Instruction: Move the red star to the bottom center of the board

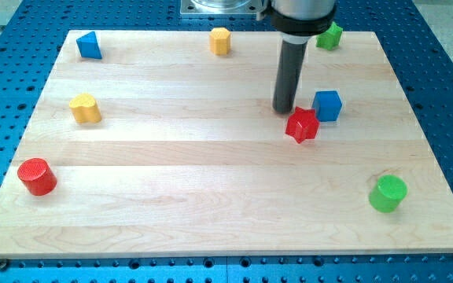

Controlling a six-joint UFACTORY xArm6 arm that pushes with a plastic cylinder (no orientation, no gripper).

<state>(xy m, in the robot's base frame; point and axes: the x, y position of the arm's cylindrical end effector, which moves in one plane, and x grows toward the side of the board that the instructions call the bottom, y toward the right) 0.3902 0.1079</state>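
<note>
Resting my tip just up-left of the red star — almost touching it. The end effector is a bare rod, holding nothing. The star sits right of the surface's centre, beside the blue cube.

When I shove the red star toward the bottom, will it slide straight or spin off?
The red star sits flat, so it will likely slide, not roll. Its points may let it twist off my tip, which sits at its upper left. The blue cube close by could get nudged.
</note>
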